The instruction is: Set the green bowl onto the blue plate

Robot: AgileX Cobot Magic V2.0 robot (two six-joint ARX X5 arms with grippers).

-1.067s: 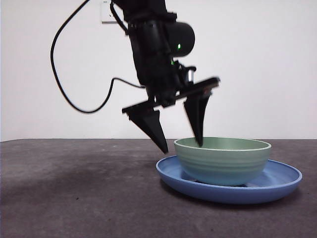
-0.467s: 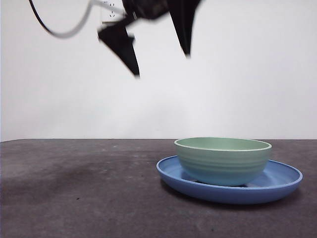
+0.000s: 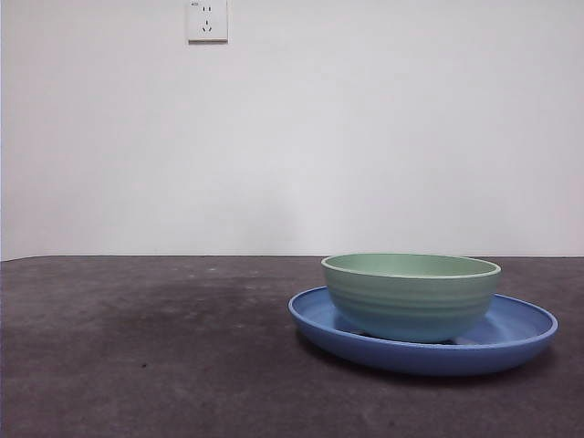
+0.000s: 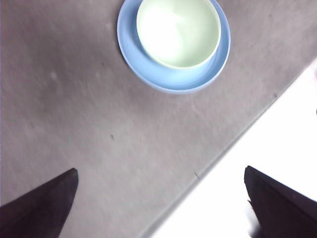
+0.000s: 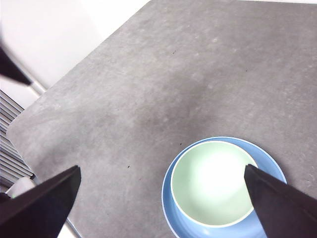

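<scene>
The pale mint-green round bowl with faint ridges on its outer wall sits upright inside the wide, glossy medium-blue shallow plate, its foot on the plate's floor and its rim level. It sits slightly off the plate's centre, leaving a broader band of blue on one side. The pair rest on the dark grey desk, toward its right side as the front view shows it, apart from the edges.

Neither arm touches them. The left gripper hangs high with its jaws spread wide and nothing between them; the bowl and plate lie well ahead of it, beyond the desk's edge running under it. The right gripper also hangs high, jaws wide apart and empty, and looks at a strong slant on the bowl and plate, so it seems the nearer one.

As I judge it, the placement is done; being round, the bowl has no long axis to align.
</scene>
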